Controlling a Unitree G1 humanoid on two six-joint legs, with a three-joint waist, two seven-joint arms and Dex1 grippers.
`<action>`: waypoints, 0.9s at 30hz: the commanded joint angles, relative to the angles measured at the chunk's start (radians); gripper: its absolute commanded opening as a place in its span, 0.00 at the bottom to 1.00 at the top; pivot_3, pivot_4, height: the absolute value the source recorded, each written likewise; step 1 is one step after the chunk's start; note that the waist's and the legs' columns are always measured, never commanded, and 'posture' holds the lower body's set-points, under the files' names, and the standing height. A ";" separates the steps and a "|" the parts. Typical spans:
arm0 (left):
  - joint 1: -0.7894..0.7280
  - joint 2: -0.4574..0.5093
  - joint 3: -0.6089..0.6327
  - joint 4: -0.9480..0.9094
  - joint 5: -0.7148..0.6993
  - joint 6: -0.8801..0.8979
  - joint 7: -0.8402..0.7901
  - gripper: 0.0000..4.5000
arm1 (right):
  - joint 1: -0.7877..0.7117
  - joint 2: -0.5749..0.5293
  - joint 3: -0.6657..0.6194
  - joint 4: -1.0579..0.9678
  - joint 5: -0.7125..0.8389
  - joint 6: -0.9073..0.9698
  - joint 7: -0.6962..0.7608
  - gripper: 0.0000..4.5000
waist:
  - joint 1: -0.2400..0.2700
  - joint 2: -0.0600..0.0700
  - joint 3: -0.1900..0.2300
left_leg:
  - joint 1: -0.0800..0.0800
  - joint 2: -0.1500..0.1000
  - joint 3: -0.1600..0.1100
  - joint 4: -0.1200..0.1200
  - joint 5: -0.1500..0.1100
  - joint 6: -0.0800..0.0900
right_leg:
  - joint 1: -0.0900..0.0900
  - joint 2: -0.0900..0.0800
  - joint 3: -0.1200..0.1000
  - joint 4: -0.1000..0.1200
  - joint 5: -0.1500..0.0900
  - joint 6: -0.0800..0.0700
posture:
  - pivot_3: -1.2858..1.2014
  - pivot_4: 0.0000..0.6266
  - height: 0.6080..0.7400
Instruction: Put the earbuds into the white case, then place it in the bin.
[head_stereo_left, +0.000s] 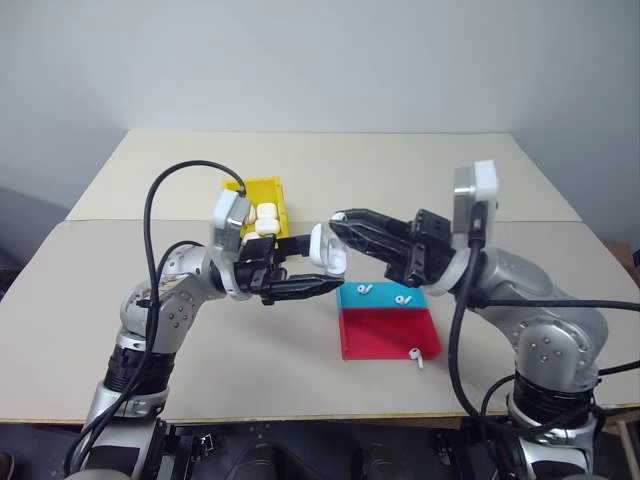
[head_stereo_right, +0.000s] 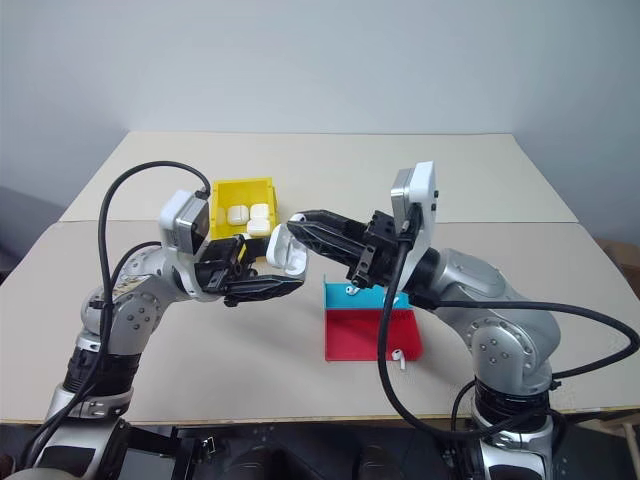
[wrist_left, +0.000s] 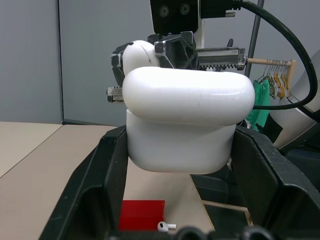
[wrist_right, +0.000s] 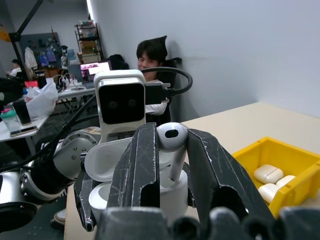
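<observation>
Pincers meet above the desk (head_stereo_left: 300, 170) in the head views: left pincer (head_stereo_left: 322, 272) clamps the white case (head_stereo_left: 327, 247), right pincer (head_stereo_left: 340, 222) just at it, its earbud hidden there. Three earbuds (head_stereo_left: 363, 290) lie on the tray (head_stereo_left: 388, 330), near the bin (head_stereo_left: 268, 190).

Left wrist view: the case's lid hides most of the right pincer.

Right wrist view: narrow fingers (wrist_right: 142, 165) pinch an earbud (wrist_right: 172, 137) over the open case.

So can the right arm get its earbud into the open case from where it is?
Probably yes. The right gripper holds an earbud right above the open white case, which the left gripper holds, with nothing between them.
</observation>
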 joint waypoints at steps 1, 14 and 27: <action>-0.013 0.001 0.027 -0.031 -0.004 -0.019 -0.007 0.62 | 0.000 -0.019 0.020 -0.012 -0.010 -0.037 -0.004 0.14 | 0.000 0.000 0.000 | 0.000 0.000 0.000 0.000 0.000 0.000 | 0.000 0.000 0.000 0.000 0.000 0.000 | 0.52 0.24 1.00; -0.011 -0.016 0.040 -0.030 0.007 -0.039 0.005 0.62 | 0.017 -0.099 0.069 -0.004 -0.051 -0.077 0.026 0.35 | 0.002 0.000 0.000 | 0.000 0.000 0.000 0.000 0.000 0.000 | 0.000 0.000 0.000 0.000 0.000 0.000 | 0.52 0.24 1.00; 0.023 -0.018 0.069 -0.053 0.025 -0.057 0.021 0.62 | -0.082 -0.188 0.022 0.128 -0.081 -0.144 0.083 0.95 | 0.002 0.000 0.000 | 0.000 0.000 0.000 0.000 0.000 0.000 | 0.000 0.000 0.000 0.000 0.000 0.000 | 0.52 0.24 1.00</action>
